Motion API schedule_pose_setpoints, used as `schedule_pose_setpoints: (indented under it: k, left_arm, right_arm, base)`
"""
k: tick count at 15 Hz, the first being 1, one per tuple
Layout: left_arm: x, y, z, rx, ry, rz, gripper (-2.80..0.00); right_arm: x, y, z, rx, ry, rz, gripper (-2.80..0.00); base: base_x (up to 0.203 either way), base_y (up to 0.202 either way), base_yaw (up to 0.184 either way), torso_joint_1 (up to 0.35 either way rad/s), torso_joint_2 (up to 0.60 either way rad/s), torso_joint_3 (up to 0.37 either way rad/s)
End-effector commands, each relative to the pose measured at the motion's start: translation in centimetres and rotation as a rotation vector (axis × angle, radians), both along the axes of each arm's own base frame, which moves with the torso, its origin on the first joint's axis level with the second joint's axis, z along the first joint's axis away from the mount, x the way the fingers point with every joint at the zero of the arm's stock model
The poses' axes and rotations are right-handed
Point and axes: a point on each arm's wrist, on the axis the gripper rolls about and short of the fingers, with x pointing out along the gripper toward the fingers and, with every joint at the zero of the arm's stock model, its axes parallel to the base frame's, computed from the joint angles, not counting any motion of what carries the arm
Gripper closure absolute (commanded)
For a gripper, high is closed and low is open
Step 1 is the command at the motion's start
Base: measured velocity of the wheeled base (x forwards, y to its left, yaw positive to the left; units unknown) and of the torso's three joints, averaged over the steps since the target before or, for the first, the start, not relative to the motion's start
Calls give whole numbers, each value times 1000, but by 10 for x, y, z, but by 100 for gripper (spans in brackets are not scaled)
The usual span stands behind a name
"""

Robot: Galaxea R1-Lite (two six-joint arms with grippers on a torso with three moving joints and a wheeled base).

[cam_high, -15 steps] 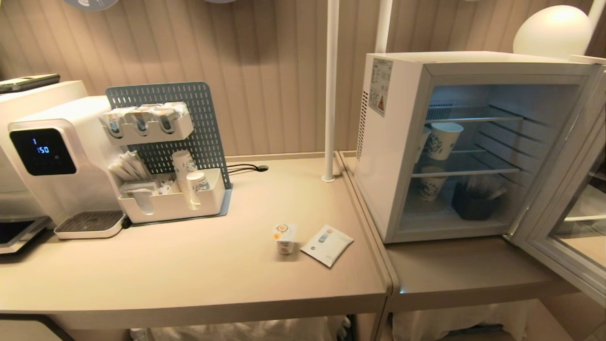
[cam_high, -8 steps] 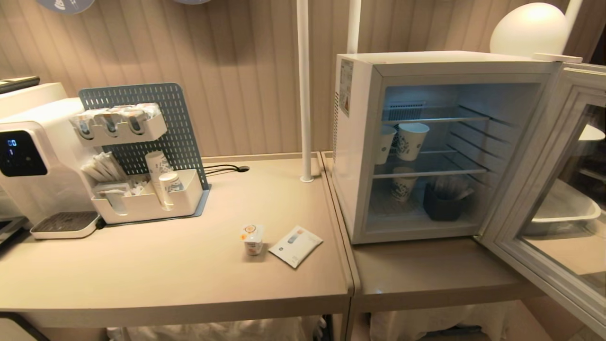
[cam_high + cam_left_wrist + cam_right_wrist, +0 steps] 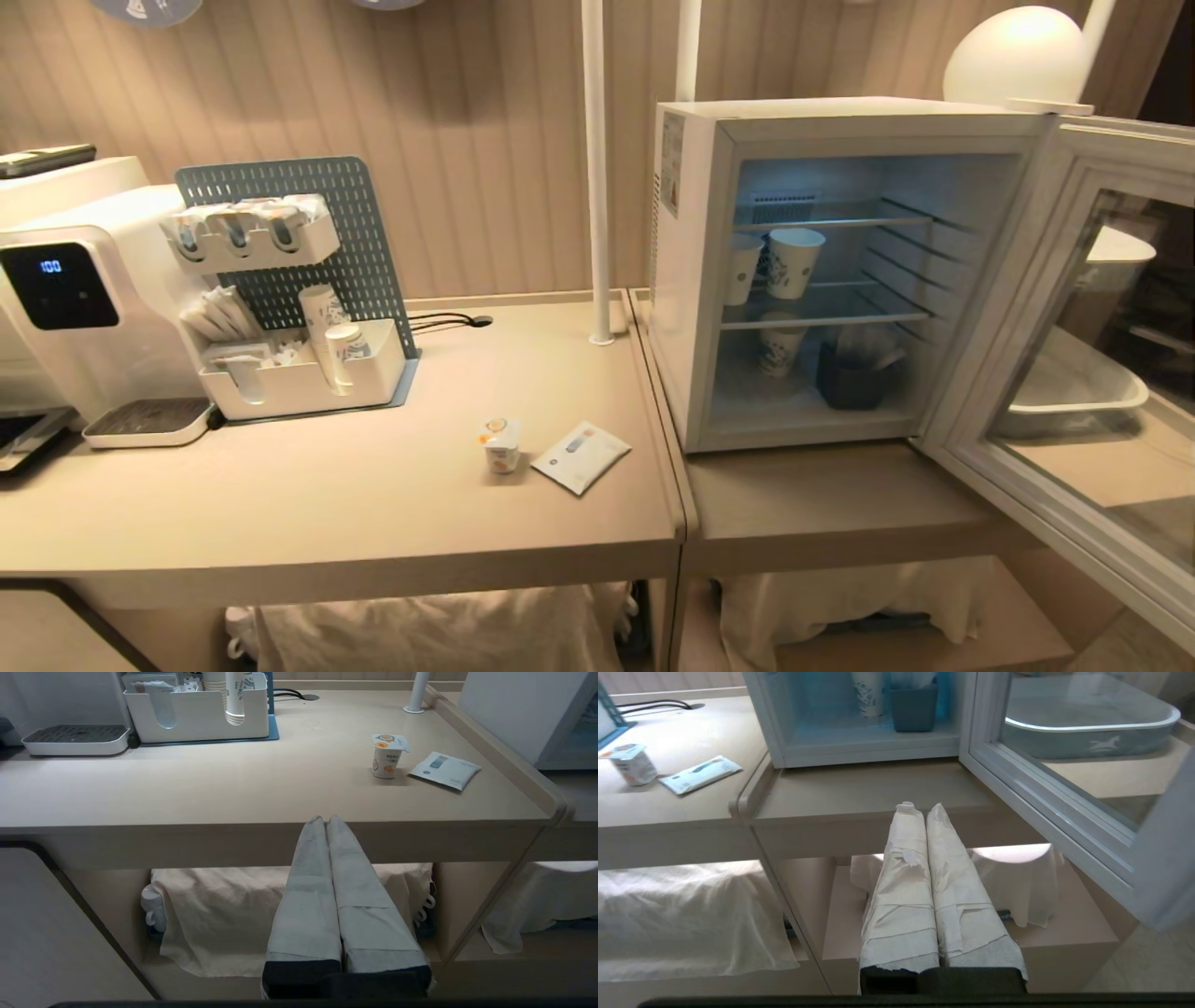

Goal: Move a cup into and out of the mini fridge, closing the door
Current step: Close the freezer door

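Centre frame, you see the cup (image 3: 501,444) upright on the counter (image 3: 373,504); at right, the mini fridge (image 3: 695,271) stands with its door (image 3: 1055,373) open. Your left gripper (image 3: 325,819) and right gripper (image 3: 920,807) are both closed, empty, below counter edge.

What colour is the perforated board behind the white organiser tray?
Muted grey-blue perforated board, clearest in the head view.
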Motion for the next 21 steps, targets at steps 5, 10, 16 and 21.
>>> schedule_pose_setpoints:
  k: [5,10,16,21]
  left_arm:
    - [0,0,0,-1,0,0,0]
    - [0,0,0,-1,0,1,0]
    - [0,0,0,-1,0,1,0]
    - [0,0,0,-1,0,-1,0]
  right_arm:
    - [0,0,0,0,2,2,0]
    - [0,0,0,0,2,0,0]
    - [0,0,0,0,2,2,0]
    - [0,0,0,0,2,0,0]
  base:
    - [-177,0,-4,4,1,4]
    - [-11,-14,3,0,0,1]
    - [0,-178,2,3,2,4]
    - [0,-196,-1,2,1,3]
